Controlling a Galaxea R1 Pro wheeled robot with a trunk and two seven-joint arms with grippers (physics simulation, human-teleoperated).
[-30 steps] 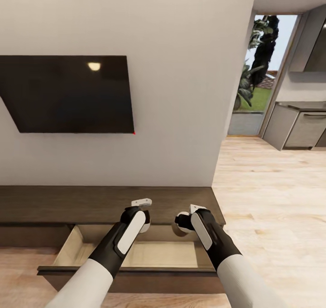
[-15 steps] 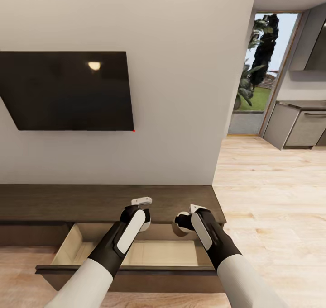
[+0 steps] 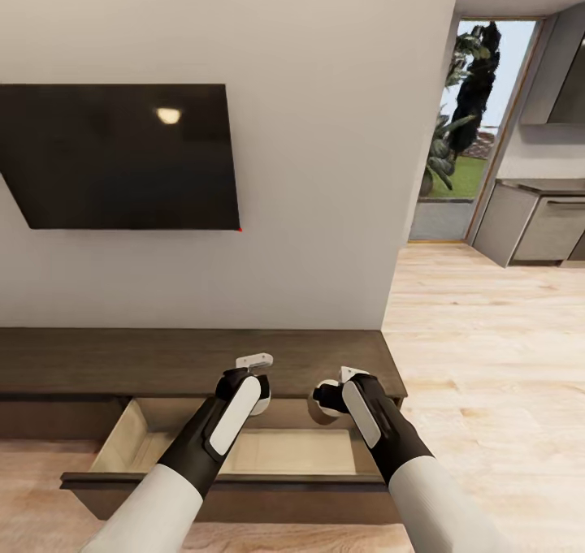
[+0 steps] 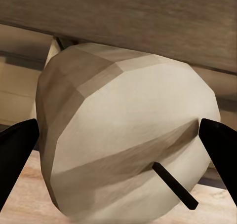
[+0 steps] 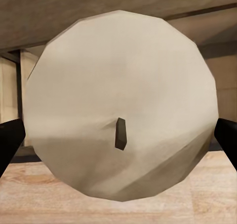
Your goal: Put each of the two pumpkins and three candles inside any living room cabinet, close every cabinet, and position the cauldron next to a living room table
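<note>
Fingers (image 4: pixel 15 150) of the left gripper (image 4: pixel 118 155) clamped one candle (image 4: pixel 123 135), wick toward the camera. Right gripper (image 5: pixel 118 140) likewise pinched a second candle (image 5: pixel 121 105). From the head, both arms hung over the cabinet's (image 3: pixel 162 362) open drawer (image 3: pixel 284 451), below a television (image 3: pixel 122 155).

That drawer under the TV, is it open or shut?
Open. The drawer is pulled out of the dark cabinet, its pale wooden inside showing. The part of its floor not hidden by the arms looks bare.
</note>
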